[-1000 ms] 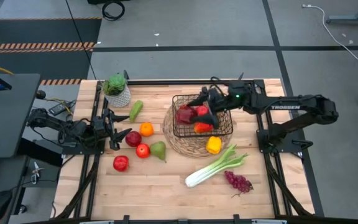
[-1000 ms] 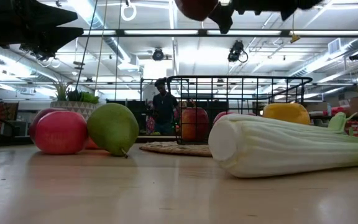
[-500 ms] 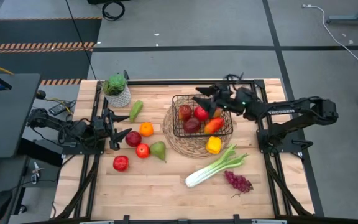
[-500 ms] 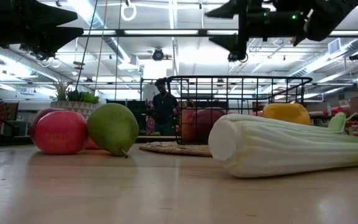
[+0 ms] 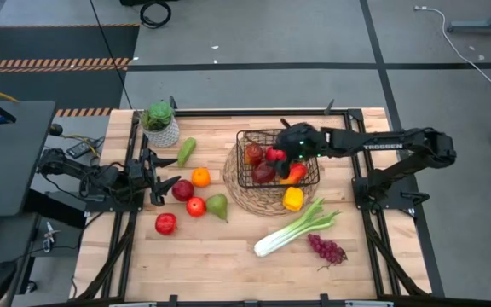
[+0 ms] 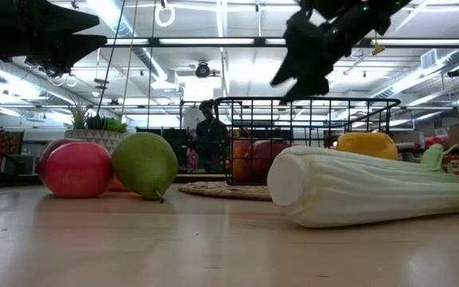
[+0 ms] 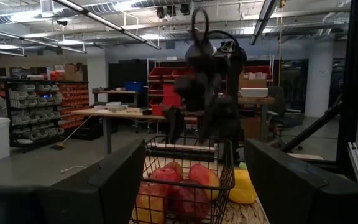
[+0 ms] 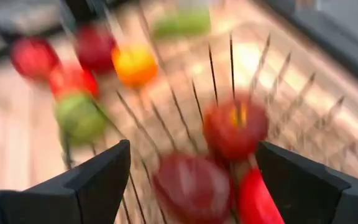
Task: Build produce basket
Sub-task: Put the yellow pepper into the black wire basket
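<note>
right gripper [image 5: 290, 150]: released, empty, over the basket [image 5: 312, 179] | basket: on round woven mat [image 5: 237, 194], mid-worktop [image 5: 220, 256], holding apples and a red-yellow mango [image 5: 294, 172] | yellow pepper [image 5: 292, 199], celery [image 5: 290, 228], grapes [image 5: 326, 249]: on worktop nearby | left gripper [image 5: 162, 175]: part-open, empty, beside loose apples [image 5: 182, 190], orange [image 5: 200, 177], pear [image 5: 217, 205]

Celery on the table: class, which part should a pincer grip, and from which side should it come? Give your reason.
Grip the celery on its pale, firm stalk, near the middle, coming from above with the fingers across its length. It lies flat and slanted on the table, with open wood on both long sides. The leafy end looks too loose to hold, and the grapes lie close to it.
</note>
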Tool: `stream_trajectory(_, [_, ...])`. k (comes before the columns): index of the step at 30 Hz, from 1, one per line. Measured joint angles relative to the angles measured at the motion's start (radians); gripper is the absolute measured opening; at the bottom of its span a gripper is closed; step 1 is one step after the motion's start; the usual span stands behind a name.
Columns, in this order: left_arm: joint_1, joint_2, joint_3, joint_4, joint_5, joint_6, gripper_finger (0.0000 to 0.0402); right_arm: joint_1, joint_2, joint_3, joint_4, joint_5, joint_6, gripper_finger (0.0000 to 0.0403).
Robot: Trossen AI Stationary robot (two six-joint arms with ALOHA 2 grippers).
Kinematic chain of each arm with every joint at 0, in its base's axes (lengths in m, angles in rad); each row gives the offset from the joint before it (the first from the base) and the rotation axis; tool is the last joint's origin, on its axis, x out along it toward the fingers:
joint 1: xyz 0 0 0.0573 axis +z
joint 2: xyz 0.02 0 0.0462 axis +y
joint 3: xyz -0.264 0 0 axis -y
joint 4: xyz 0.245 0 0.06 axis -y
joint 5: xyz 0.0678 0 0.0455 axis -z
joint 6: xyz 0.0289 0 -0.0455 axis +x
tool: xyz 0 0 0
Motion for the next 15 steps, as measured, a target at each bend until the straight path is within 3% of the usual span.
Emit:
stream_trajectory(9, [0.000,0.000,0.000,0.000,0.000,0.000,0.0282,0.045,0.175,0.145,-0.204,0.043,0.001,0.0349])
stream_trajectory(15, [0.000,0.000,0.000,0.000,0.000,0.000,0.0282,0.110,0.197,0.280,-0.305,0.092,-0.047,0.0349])
